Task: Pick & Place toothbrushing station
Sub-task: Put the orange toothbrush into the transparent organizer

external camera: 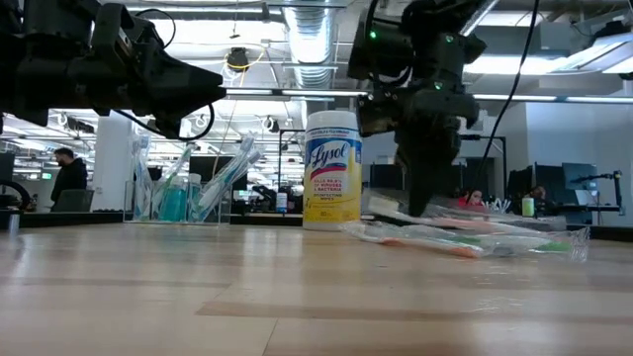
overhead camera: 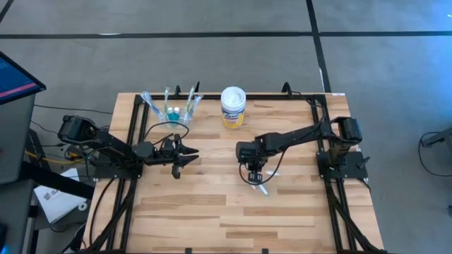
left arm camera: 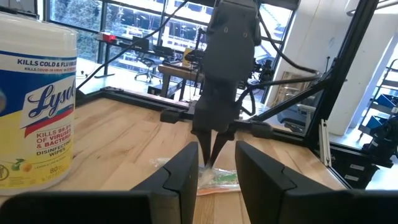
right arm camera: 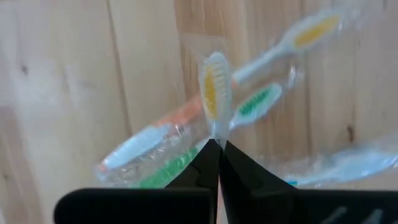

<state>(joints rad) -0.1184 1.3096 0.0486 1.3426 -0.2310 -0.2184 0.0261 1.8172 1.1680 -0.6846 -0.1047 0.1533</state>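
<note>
A clear cup holding toothbrushes and teal tubes stands at the table's far edge, left of centre, also in the low view. Several clear-wrapped toothbrushes lie loose on the wood right of centre. My right gripper points steeply down over this pile, shut on one toothbrush with yellow bristles. My left gripper hovers level at the left, open, with nothing between its fingers. My right gripper pinches the yellow-bristled toothbrush just below its head between its two fingertips, coming from above and pointing down. The head sticks out past the fingertips. The fingers hide the handle, and whether the brush is clear of the table I cannot tell.
A white-lidded, yellow-labelled wipes tub stands at the far edge between the cup and the right arm, also in the left wrist view. Black frame rails run along the table's left and right sides. Bare wood lies toward the near edge.
</note>
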